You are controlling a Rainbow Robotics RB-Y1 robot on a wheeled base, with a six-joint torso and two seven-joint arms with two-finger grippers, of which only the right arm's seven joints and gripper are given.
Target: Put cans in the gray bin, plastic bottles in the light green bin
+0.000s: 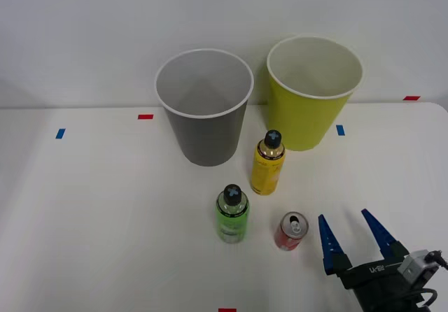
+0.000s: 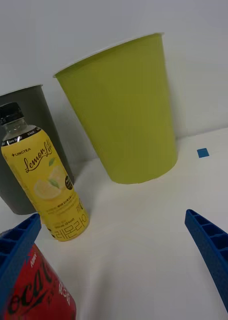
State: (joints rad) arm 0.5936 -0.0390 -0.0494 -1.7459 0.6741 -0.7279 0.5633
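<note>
White table (image 1: 105, 221), pale wall behind. Item: red can (image 1: 290, 230), upright, just beside my right gripper (image 1: 353, 236), fingers spread wide and empty. Neighbours: green bottle (image 1: 232, 214), yellow bottle (image 1: 267, 163) (near). Bins: gray bin (image 1: 204, 106), light green bin (image 1: 313, 91). Risk, I judge: an off-centre approach tips the can.

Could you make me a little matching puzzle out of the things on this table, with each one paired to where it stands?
Things:
1. red can
2. yellow bottle
3. green bottle
4. gray bin

Places:
A. in front of the gap between the two bins
B. left of the light green bin
C. nearest the open right gripper
D. left of the can

Pairs: 1-C, 2-A, 3-D, 4-B
</note>
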